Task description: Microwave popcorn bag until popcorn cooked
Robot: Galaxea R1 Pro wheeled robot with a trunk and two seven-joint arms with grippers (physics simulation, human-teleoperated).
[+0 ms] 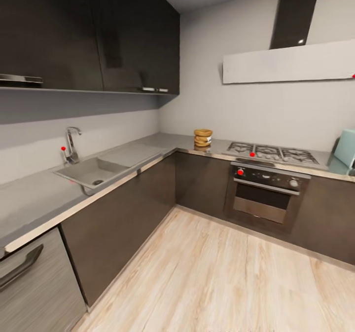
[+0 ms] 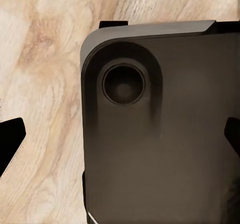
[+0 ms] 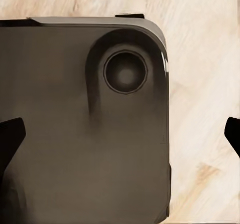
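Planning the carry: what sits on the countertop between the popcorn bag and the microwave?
In the head view, the gas hob lies between the popcorn bag and the microwave.

From head height we look down across the kitchen corner; both wrist cams point at the wood floor [image 2: 45, 84], probably past our own base [image 3: 75, 149].

Sink [image 1: 91, 172], tap [image 1: 72, 145], oven [image 1: 266, 192]
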